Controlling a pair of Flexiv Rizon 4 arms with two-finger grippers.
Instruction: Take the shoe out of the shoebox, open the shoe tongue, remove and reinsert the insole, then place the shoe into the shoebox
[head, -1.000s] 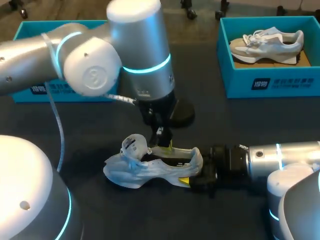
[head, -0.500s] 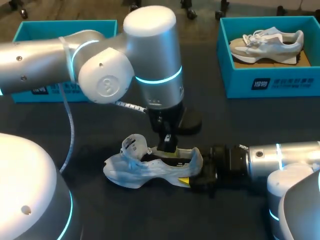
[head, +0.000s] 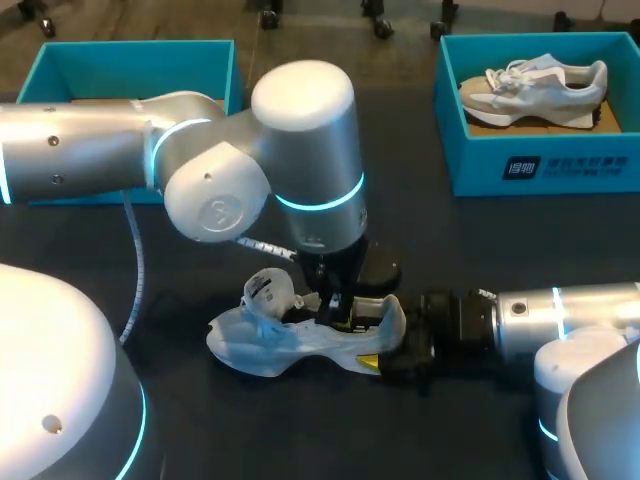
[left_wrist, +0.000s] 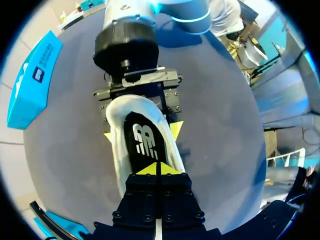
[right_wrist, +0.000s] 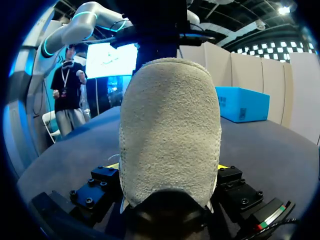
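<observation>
Pale shoe stands upright on the table, black insole inside.

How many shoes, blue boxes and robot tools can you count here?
Shoes: 2 (table shoe, boxed shoe)
Blue boxes: 2 (left box, right box)
Tools: 2 (left tool, right tool)
Total: 6

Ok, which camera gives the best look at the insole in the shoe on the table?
The left wrist view: it looks straight into the shoe, showing the black insole plainly. The head view shows only a dark sliver beside the left gripper; the right wrist view shows only the heel.
</observation>
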